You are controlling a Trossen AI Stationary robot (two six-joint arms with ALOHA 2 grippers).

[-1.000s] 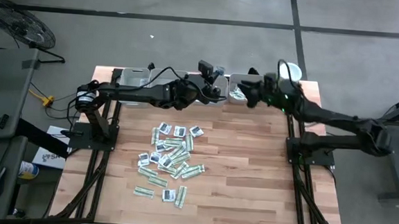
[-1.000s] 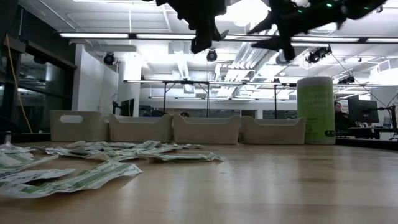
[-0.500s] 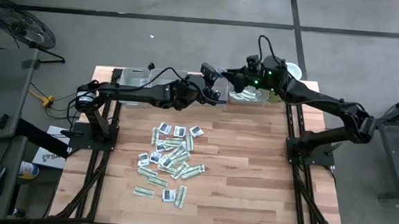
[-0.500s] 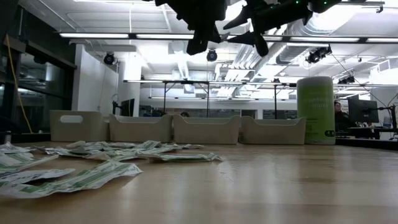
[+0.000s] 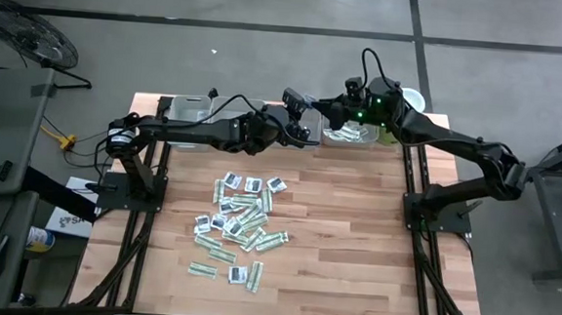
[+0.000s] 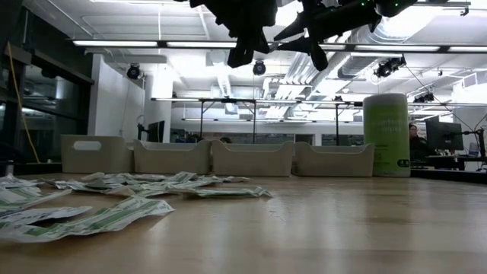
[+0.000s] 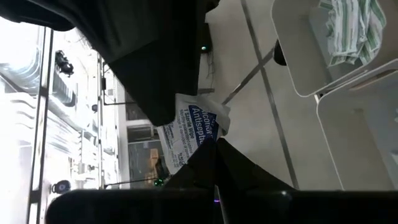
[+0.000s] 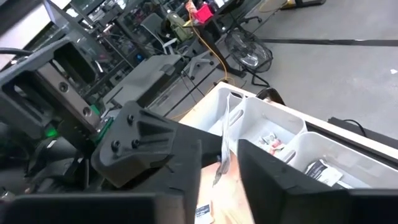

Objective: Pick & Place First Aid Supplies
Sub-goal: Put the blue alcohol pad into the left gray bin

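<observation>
Handing over: your left gripper (image 5: 303,130), pressed together on a white sachet (image 7: 193,127), meets the right gripper (image 5: 325,108) at the table's twelve o'clock edge above the white trays (image 5: 346,134). Right fingers bracket it; whether they grip, you cannot tell. Next: clamp right, release left. Remaining supplies (image 5: 238,223) lie centre-table.

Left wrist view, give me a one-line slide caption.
Left hand pinching a white square sachet with blue print above the white rectangular plastic trays, one holding green-striped strips.
</observation>
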